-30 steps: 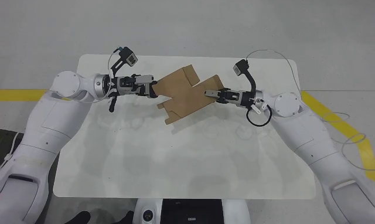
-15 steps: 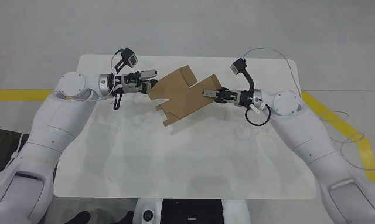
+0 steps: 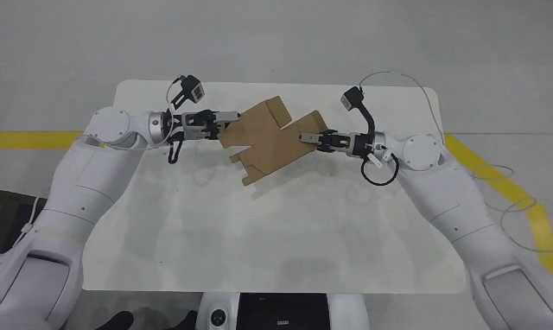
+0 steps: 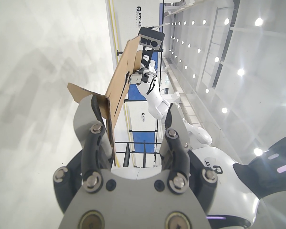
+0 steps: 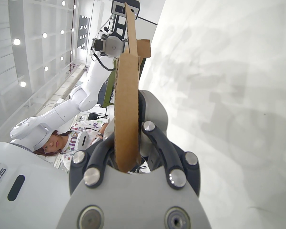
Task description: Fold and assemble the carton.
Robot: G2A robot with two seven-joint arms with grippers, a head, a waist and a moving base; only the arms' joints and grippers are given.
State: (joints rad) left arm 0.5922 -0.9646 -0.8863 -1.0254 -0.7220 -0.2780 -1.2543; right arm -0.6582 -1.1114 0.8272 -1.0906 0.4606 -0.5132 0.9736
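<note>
One clamp: right gripper (image 5: 133, 110) pinched tight on the carton (image 3: 272, 140)'s edge.
Left gripper (image 4: 132, 107): spread wide, opposite edge between its fingers (image 4: 85, 113), gripping nothing.
Carton: unfolded, held up over the surface (image 3: 259, 235).
Fold: close left squarely on that panel before bending any crease.

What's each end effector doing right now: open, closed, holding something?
Left end effector: open; an edge of the carton sits between its fingers, close against one.
Right end effector: closed on the carton.
</note>
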